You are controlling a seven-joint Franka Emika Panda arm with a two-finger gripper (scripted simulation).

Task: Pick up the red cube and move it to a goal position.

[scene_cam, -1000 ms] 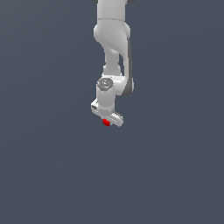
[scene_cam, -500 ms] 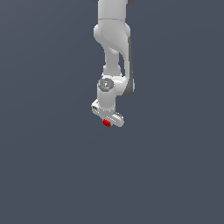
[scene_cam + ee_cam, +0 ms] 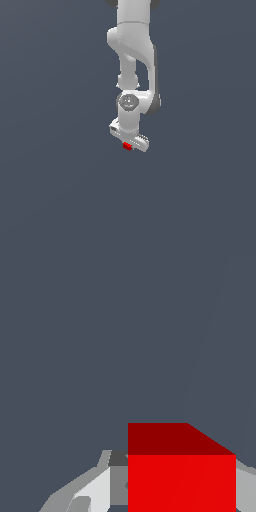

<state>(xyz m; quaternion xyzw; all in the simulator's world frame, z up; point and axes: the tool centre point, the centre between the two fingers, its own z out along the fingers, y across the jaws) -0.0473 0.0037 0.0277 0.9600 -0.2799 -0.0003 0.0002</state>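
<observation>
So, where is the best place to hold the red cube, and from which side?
On two opposite flat faces, coming from above. The red cube is plain, with parallel sides, and the gripper already has it between its fingers that way.

Bright red cube, white gripper, plain slate-grey background

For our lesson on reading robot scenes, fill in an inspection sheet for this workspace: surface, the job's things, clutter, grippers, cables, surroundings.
Surface: plain dark grey, no markings seen.
Job's things: red cube sits between the fingers; goal marker: nothing seen.
Clutter: nothing seen.
Grippers: gripper shut on the red cube, a grey finger showing beside it in the wrist view.
Cables: nothing seen.
Surroundings: only the white arm reaching in from the top of the exterior view.
</observation>
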